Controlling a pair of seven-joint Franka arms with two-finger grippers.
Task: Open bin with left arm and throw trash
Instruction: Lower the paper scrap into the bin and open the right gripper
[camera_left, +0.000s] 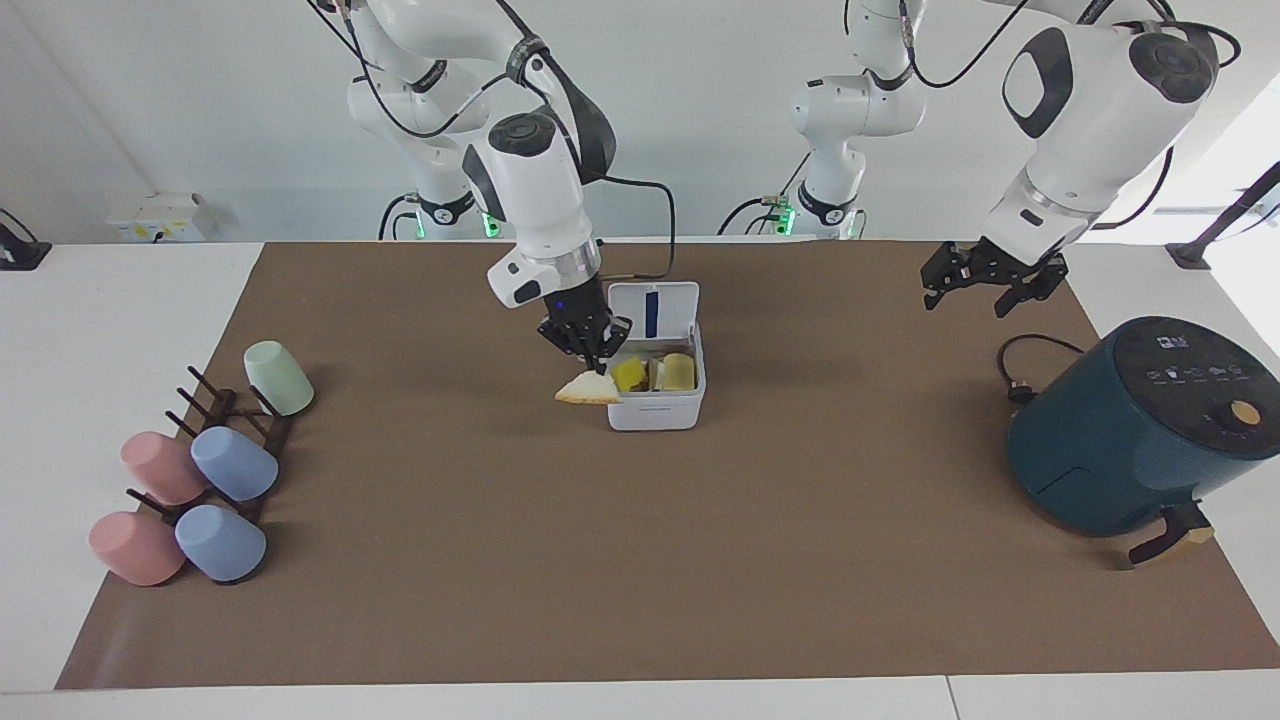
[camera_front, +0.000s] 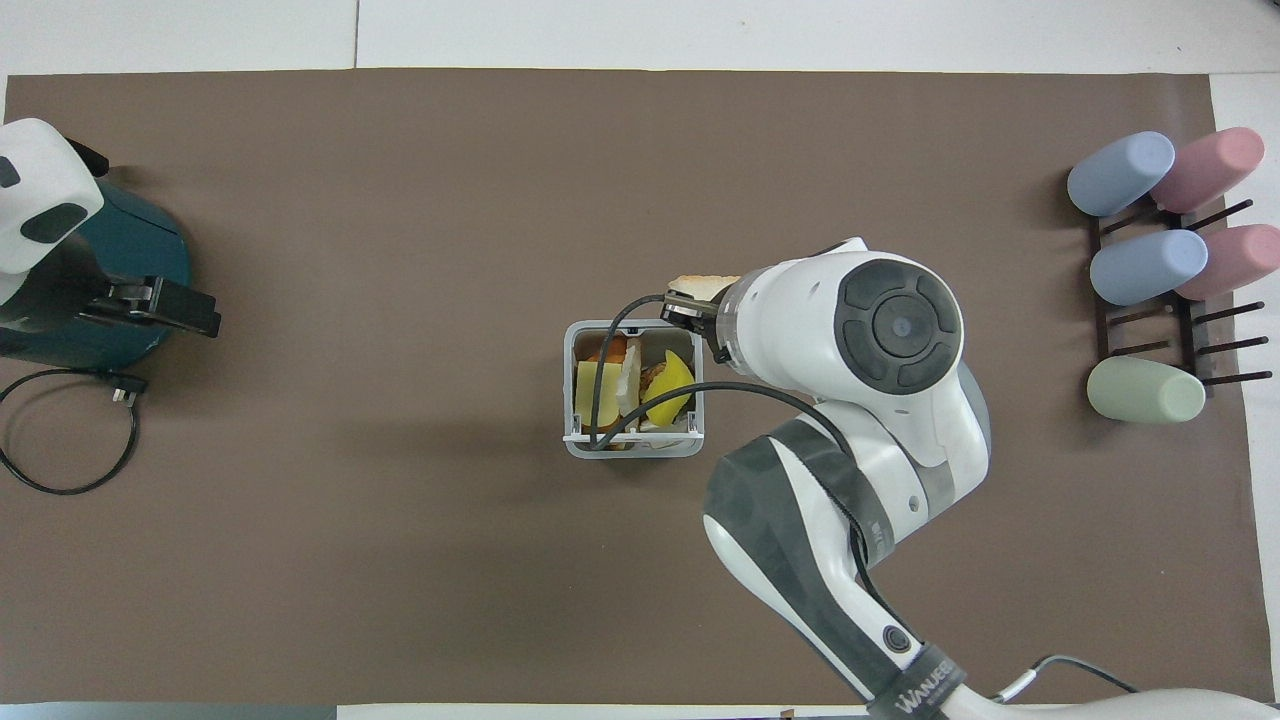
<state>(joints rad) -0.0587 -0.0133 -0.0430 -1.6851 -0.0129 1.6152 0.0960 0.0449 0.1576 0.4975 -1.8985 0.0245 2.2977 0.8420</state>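
The white bin (camera_left: 655, 413) (camera_front: 633, 446) stands mid-table with its lid (camera_left: 655, 311) swung up, blue stripe showing. Yellow and cream scraps (camera_left: 652, 374) (camera_front: 630, 385) lie inside it. My right gripper (camera_left: 597, 370) (camera_front: 688, 305) is shut on a pale cream wedge of trash (camera_left: 587, 390) (camera_front: 702, 287), which hangs in the air over the bin's rim at the corner toward the right arm's end. My left gripper (camera_left: 985, 285) (camera_front: 165, 305) hangs open and holds nothing, raised near the air fryer.
A dark teal air fryer (camera_left: 1150, 425) (camera_front: 95, 290) with a black cord (camera_left: 1020, 370) stands at the left arm's end. A rack of pastel cups (camera_left: 200, 470) (camera_front: 1160, 270) sits at the right arm's end. A brown mat (camera_left: 640, 560) covers the table.
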